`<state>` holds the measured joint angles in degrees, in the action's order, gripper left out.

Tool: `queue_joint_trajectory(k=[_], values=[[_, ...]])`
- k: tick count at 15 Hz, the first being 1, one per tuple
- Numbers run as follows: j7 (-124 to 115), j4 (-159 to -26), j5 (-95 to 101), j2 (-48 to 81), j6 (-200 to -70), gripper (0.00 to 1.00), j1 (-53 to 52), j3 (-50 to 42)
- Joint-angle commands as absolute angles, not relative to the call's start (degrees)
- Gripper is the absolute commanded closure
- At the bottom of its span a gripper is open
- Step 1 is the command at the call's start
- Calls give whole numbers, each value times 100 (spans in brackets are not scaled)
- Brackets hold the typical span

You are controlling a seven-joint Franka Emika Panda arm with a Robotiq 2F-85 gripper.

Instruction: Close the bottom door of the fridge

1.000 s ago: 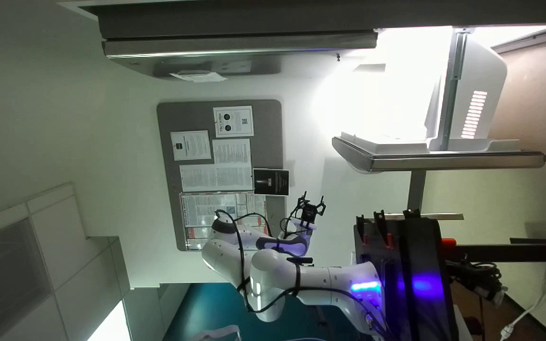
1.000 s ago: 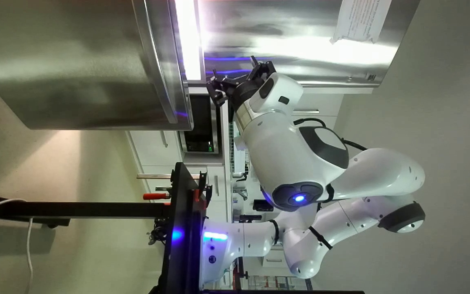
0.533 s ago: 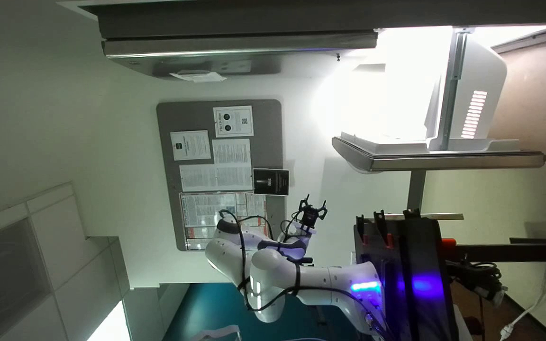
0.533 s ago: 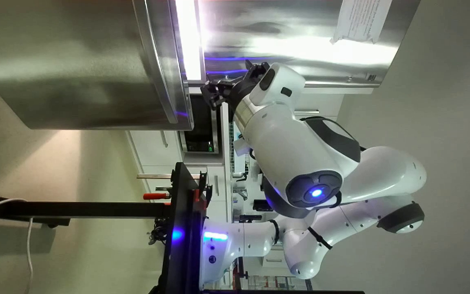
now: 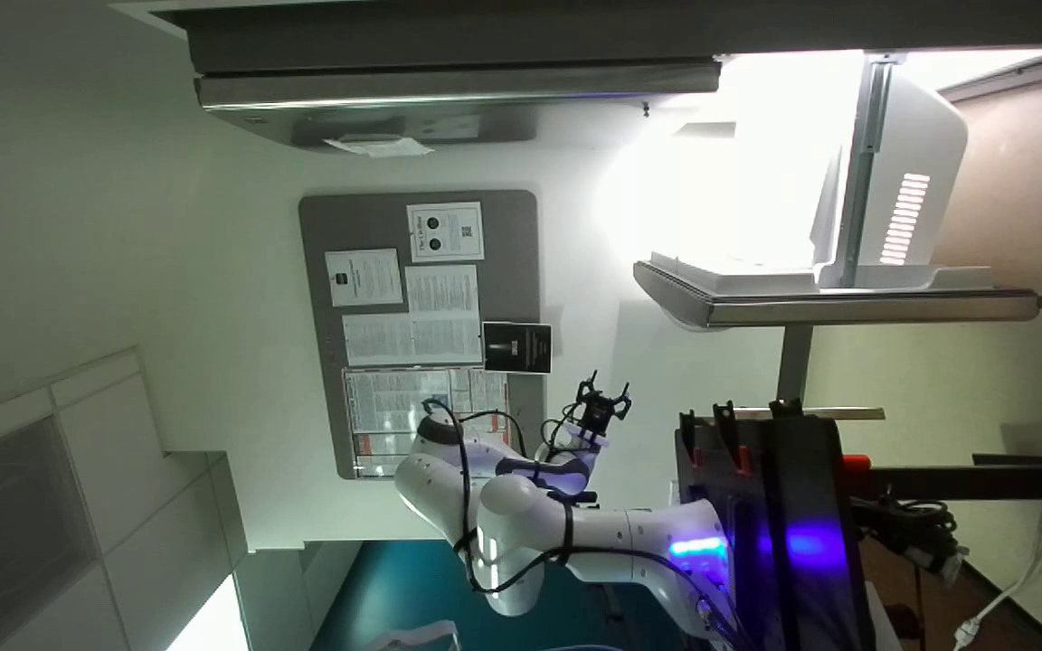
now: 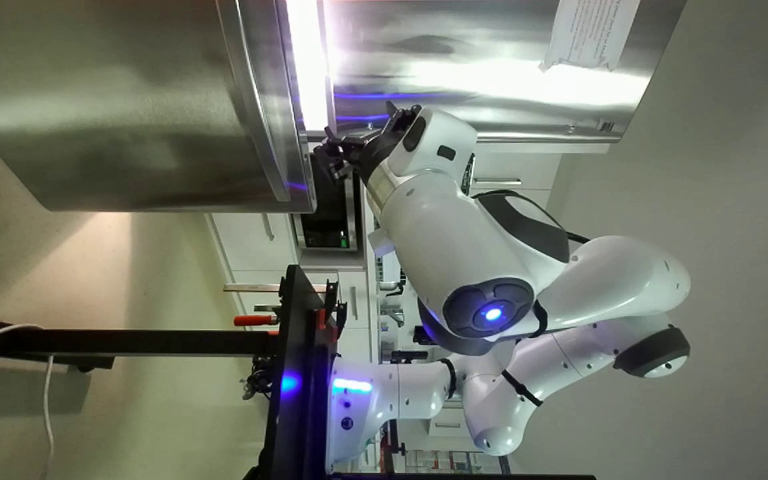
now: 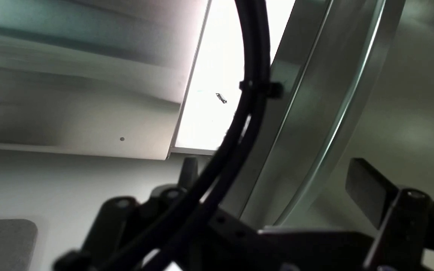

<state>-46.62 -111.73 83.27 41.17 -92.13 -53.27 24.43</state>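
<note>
The bottom door [image 5: 874, 310] of the fridge [image 5: 485, 38] stands wide open in an exterior view that lies sideways. It shows edge-on, with a pale boxy shelf on its inner face. Its steel outer face shows in an exterior view [image 6: 124, 113] and at the right in the wrist view [image 7: 409, 124], with a long curved edge. The brightly lit interior shows in the gap [image 7: 209, 94]. My gripper [image 5: 610, 383] is open and empty, on the outer side of the door near its upper end, with a gap between them. It also shows open in an exterior view [image 6: 357, 127] and the wrist view [image 7: 279, 180].
The shut upper door [image 6: 491, 73] bears a taped paper. A grey board with papers [image 5: 421, 235] hangs on the wall beyond the arm. The arm's black stand [image 5: 783, 524] has clamps with red handles. Black cables [image 7: 254, 49] cross the wrist view.
My gripper has moved a little toward the bottom door's edge in an exterior view, and slightly right and down in the picture in an exterior view. The door has not moved.
</note>
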Motion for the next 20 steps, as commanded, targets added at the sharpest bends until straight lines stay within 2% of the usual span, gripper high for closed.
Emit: queue_joint_trajectory(k=[1, 9, 20], values=[[-4689, -11092, 8421, 4279, -9165, 0, -5434, 2255], [-4792, -10400, 9298, 5197, -9281, 0, -5435, 2042], [-5077, -9870, 9417, 5850, -9116, 0, -5484, 1883]])
